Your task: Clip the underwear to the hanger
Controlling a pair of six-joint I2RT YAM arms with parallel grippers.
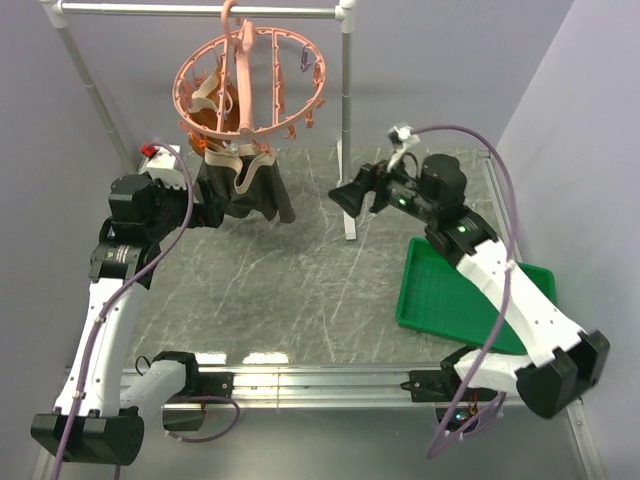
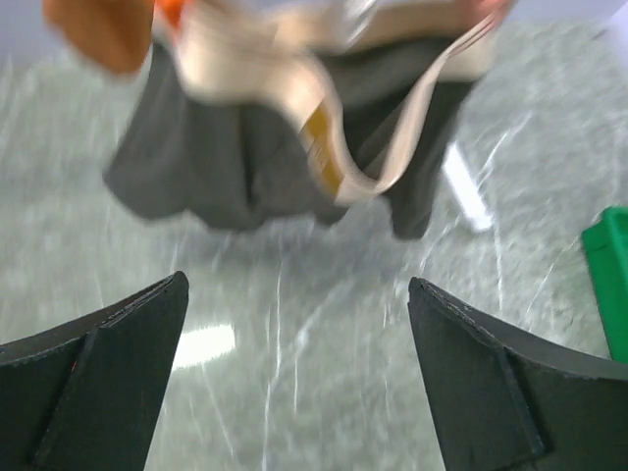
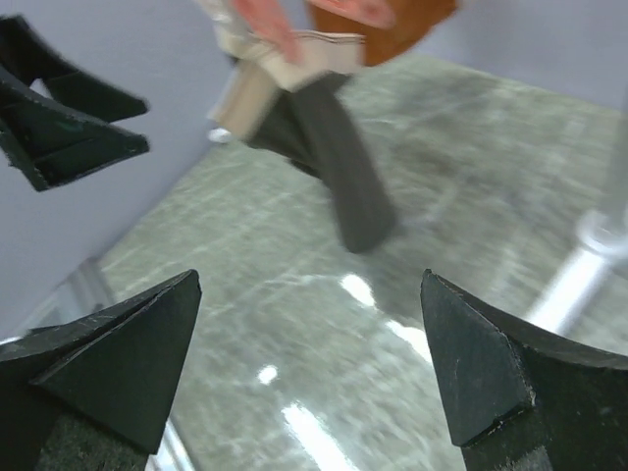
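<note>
- Grey marbled surface (image 1: pixel 300 290) carries a white-grey pipe rack (image 1: pixel 200 10).
- Salmon-pink hanger (image 1: pixel 250 75) hangs by its hook from the rack's top bar.
- Dark underwear (image 1: pixel 250 190) dangles beneath the hanger by its tan waistband.
- Left claw (image 2: pixel 294 294) is released, empty, just beside the underwear; right claw (image 3: pixel 309 285) is released too, and stands apart.

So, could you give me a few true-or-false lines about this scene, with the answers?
1. The underwear hangs from the hanger. True.
2. The left gripper grips the underwear. False: it is open and holds nothing.
3. The right gripper is open. True.
4. The green tray sits by the left arm. False: it lies on the right, partly under the right arm.
5. The orange garment lies on the table. False: it hangs on the hanger too.
</note>
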